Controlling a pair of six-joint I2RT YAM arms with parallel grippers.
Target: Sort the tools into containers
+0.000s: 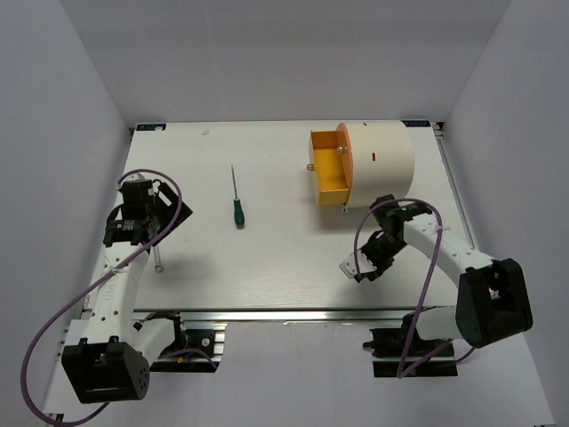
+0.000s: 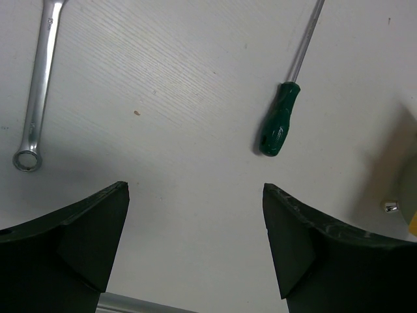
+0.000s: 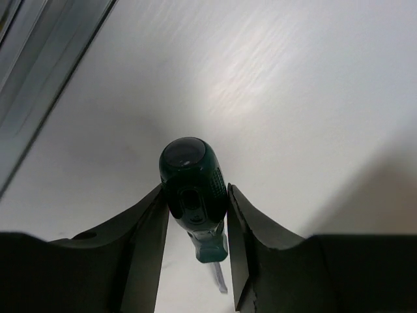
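Two tools, wrench (image 2: 36,91) and loose screwdriver (image 2: 279,124), lay unsorted; our left gripper (image 2: 195,241) stood spread, our right gripper (image 3: 195,199) pinched a second screwdriver (image 3: 192,173).

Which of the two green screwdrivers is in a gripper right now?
The green screwdriver in the right wrist view, its handle pinched by the right gripper. The other screwdriver lies loose on the table, ahead of the open left gripper.

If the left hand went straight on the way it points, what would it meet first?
Probably bare table, between the wrench and the green screwdriver; depth is unclear.
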